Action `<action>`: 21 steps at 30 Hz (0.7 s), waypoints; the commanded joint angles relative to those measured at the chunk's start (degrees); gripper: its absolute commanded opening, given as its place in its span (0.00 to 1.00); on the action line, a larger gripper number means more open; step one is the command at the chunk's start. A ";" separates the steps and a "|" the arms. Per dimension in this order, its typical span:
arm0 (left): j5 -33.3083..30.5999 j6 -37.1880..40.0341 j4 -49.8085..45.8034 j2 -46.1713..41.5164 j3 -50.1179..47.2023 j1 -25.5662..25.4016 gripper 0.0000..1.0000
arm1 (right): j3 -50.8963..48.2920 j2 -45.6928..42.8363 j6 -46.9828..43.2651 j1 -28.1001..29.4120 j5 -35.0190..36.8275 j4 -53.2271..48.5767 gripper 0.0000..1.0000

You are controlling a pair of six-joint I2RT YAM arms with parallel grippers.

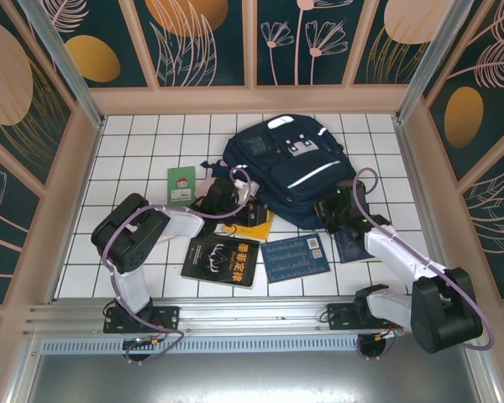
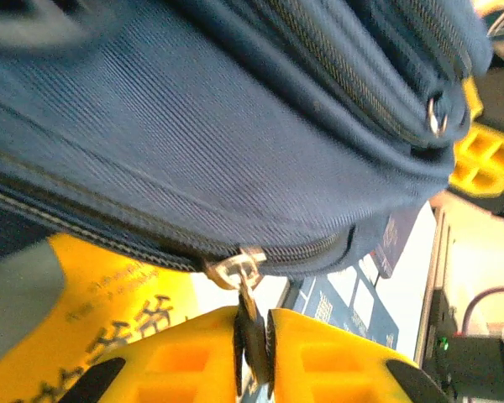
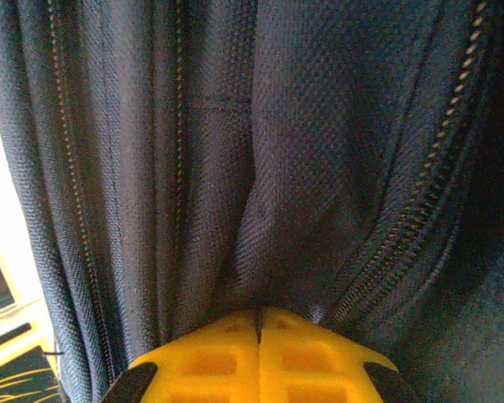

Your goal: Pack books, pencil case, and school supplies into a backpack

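Inward, left arm [image 1: 164, 222] bent, fingers [image 2: 319, 353] pinching zipper [image 2: 239, 273]

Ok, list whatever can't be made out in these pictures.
Top view: orange book, mostly covered by the left arm and backpack.
Top view: rightmost blue book, partly under the right arm.
Right wrist view: whether the right tool pinches fabric; its fingertips hide the contact.
Left wrist view: backpack's upper left is blurred; the zip left of the pull runs off the frame edge.
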 commanded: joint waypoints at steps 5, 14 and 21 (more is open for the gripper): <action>-0.41 7.21 -10.59 -3.02 4.14 -5.59 0.20 | -0.53 0.49 0.93 0.61 0.98 5.04 0.00; -0.34 8.01 -14.61 1.94 14.17 -9.60 0.21 | -0.18 1.07 0.64 1.62 1.00 5.20 0.00; -0.66 10.48 -19.83 5.92 20.46 -12.35 0.21 | -0.17 0.54 -0.75 1.75 1.16 3.69 0.00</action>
